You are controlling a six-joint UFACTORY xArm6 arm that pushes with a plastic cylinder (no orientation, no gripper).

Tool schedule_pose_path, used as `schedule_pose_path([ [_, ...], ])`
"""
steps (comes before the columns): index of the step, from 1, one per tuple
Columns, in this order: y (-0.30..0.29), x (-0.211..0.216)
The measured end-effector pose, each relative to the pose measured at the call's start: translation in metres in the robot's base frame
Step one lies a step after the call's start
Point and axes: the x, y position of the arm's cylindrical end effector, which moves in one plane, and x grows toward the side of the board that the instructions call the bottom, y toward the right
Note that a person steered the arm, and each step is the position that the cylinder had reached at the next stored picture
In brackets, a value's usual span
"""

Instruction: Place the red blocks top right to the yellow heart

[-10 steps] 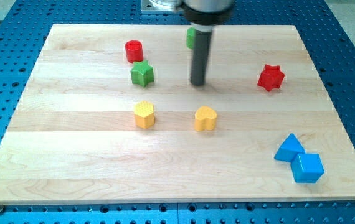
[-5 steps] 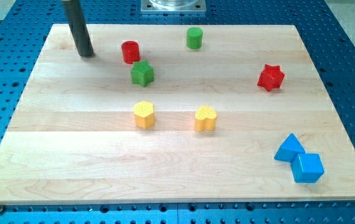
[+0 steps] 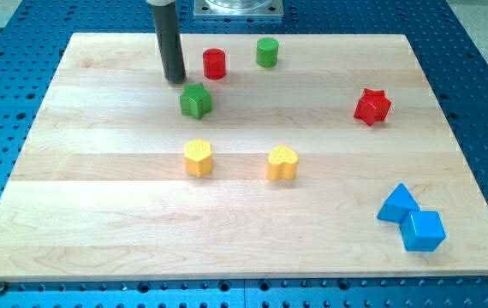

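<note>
The red cylinder [image 3: 215,63] stands near the view's top, left of centre. My tip [image 3: 175,79] is on the board just left of it, with a small gap, and just above the green star [image 3: 195,101]. The red star [image 3: 372,107] sits at the view's right, up and to the right of the yellow heart [image 3: 283,162]. The yellow heart is near the board's middle.
A green cylinder [image 3: 267,52] stands just right of the red cylinder. A yellow hexagon [image 3: 199,158] sits left of the heart. A blue triangle [image 3: 396,204] and a blue cube [image 3: 422,230] lie together at the bottom right. The wooden board [image 3: 98,222] rests on a blue perforated table.
My tip swung from the middle to the top left, then moved right. The red cylinder shifted right, toward the green cylinder. The other blocks stayed put.
</note>
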Motion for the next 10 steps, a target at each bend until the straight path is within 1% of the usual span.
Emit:
schedule_pose_path([
  [1, 0.048, -0.016],
  [2, 0.083, -0.013],
  [4, 0.186, -0.010],
  [5, 0.205, 0.005],
  [7, 0.206, 0.056],
  [8, 0.231, 0.068],
  [9, 0.259, 0.060],
  [10, 0.275, 0.025],
])
